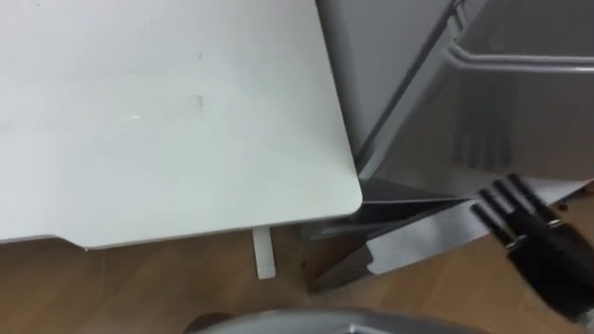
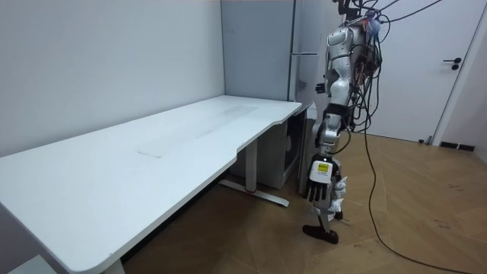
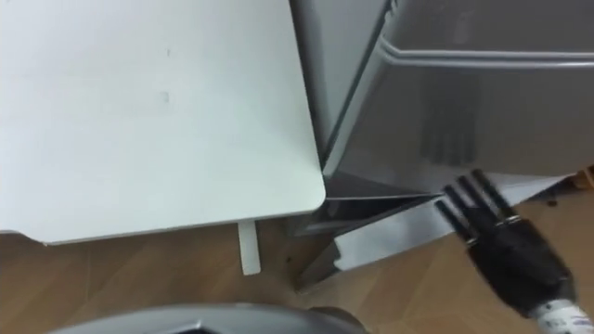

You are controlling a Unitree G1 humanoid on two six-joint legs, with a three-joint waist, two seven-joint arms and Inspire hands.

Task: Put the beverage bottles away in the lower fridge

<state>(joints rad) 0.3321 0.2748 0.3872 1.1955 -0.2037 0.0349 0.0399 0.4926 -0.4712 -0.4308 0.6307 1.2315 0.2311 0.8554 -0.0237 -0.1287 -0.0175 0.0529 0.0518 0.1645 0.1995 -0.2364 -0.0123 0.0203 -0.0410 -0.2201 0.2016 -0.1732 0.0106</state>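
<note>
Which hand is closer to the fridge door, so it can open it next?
Right, probably. The right hand is down by the fridge door, fingers straight and pointing toward it. The left hand hangs at the robot's side, nearer the table.

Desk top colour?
Desk top is plain white; the room view shows it best.

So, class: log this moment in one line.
robot: at fridge, beside table | right hand: open, low by fridge, holding nothing
</note>
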